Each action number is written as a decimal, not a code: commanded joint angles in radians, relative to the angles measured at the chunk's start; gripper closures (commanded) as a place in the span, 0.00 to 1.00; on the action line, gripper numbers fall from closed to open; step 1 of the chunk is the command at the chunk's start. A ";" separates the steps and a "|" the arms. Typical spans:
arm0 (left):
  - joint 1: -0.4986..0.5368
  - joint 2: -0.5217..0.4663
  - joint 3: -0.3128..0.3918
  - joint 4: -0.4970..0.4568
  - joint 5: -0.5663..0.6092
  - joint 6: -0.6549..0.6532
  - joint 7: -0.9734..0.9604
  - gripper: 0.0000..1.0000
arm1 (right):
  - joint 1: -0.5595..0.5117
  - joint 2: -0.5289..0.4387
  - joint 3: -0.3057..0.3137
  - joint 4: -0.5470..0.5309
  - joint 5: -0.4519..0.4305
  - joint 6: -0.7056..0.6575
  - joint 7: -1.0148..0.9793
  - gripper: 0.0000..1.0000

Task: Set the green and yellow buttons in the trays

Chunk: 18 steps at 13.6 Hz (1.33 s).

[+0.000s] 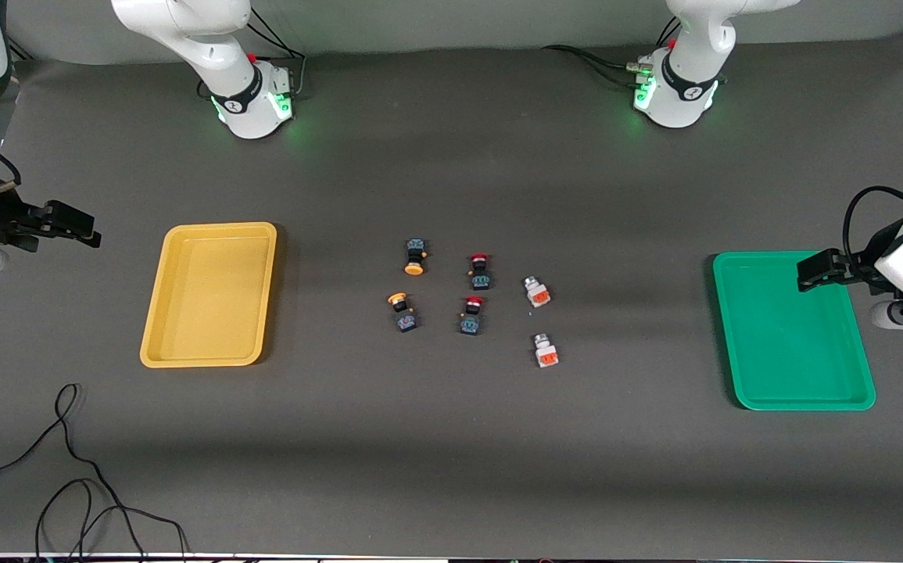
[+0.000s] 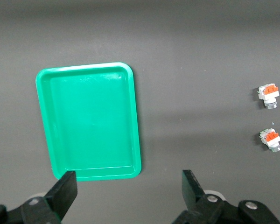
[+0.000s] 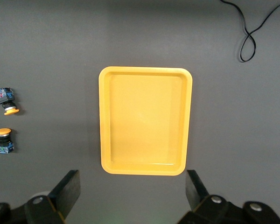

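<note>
I see the buttons in the middle of the table, between the two trays. The two yellow buttons [image 1: 415, 256] [image 1: 402, 311] lie at the cluster's edge toward the right arm's end, the two white buttons [image 1: 536, 292] [image 1: 546, 350] at the edge toward the left arm's end, and two red buttons [image 1: 480, 270] [image 1: 472, 314] sit between them, not mine to move. Both trays are empty: the yellow tray [image 1: 155, 344] toward the right arm's end, the green tray [image 1: 742, 395] toward the left arm's end.

The left gripper [image 1: 807, 278] hangs over the green tray, jaws spread wide and empty; the white pair lies from it toward the table's centre, so that arm is the nearer one for them. The right gripper [image 1: 91, 233] hovers past the yellow tray's outer side, also spread and empty, nearer the yellow pair.

Each white button's long axis runs roughly toward the front camera, orange face nearest it.

The left wrist view shows only the white pair and the green tray; the right wrist view shows only the yellow pair, the yellow tray and a cable [image 3: 247, 44]. Only the front view shows the red ones.
</note>
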 commanded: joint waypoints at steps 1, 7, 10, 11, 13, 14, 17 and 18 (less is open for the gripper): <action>-0.001 0.000 0.006 0.005 -0.014 -0.011 0.002 0.00 | -0.010 -0.001 0.008 0.010 0.007 0.003 0.012 0.00; -0.004 0.003 0.005 0.002 -0.012 -0.015 0.002 0.00 | -0.012 -0.001 0.008 0.012 0.007 -0.007 0.005 0.00; -0.004 0.003 0.005 0.002 -0.012 -0.022 0.002 0.00 | 0.002 -0.012 0.009 -0.002 0.007 -0.004 0.015 0.00; -0.004 0.003 0.005 0.002 -0.012 -0.024 0.002 0.00 | 0.003 -0.019 0.012 -0.014 0.016 -0.001 0.018 0.00; -0.003 0.003 0.005 0.000 -0.012 -0.025 0.002 0.00 | 0.077 -0.048 0.012 -0.050 0.020 0.008 0.040 0.00; -0.004 0.003 0.005 -0.001 -0.012 -0.025 0.000 0.00 | 0.100 -0.071 0.012 -0.088 0.021 0.037 0.082 0.00; -0.009 0.003 0.005 0.002 -0.014 -0.030 -0.010 0.00 | 0.251 -0.136 0.012 -0.244 0.050 0.159 0.271 0.00; -0.009 0.003 0.003 0.005 -0.015 -0.042 -0.009 0.00 | 0.322 -0.138 0.012 -0.263 0.049 0.189 0.367 0.00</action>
